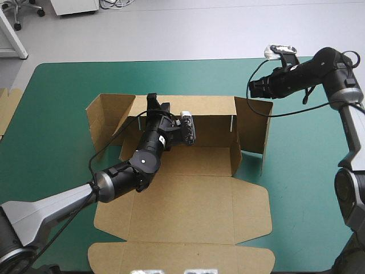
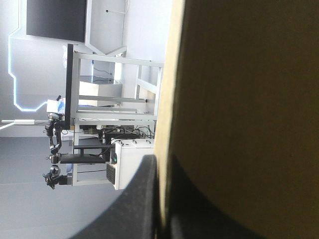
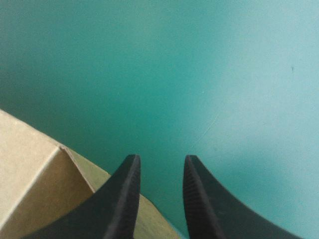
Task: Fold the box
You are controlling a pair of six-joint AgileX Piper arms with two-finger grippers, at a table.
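High view showed me the brown box (image 1: 194,200) lying mid-way on the surface (image 1: 302,171), walls partly raised, my left pincer (image 1: 153,103) clamped on its far wall, the right pincer (image 1: 255,87) hanging slightly apart beside its right wall.

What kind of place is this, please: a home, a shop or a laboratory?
Probably a robotics laboratory bench: a table with a teal-green cover, a left gripper and right gripper with black fin-shaped fingers, and a partly folded brown cardboard box.
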